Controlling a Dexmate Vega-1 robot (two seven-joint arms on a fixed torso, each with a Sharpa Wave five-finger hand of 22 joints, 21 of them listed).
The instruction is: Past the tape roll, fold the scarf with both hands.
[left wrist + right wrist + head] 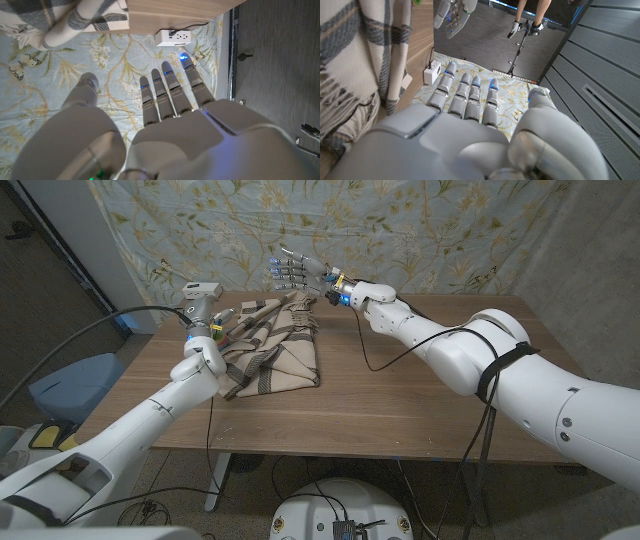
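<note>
No legible text, label, brand, number or sign on any surface in the head or either wrist view.

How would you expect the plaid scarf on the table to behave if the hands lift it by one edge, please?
The scarf lies rumpled in soft overlapping folds, so it will probably droop limply rather than hold shape. Its fringed edge, seen in the right wrist view, may snag on fingers. It looks light, likely sliding easily on the smooth table.

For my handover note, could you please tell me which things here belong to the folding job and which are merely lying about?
Job: scarf, left hand, right hand, both open.
Lying about: wooden table, floral backdrop, white power strip. A tape roll is partly visible.
</note>
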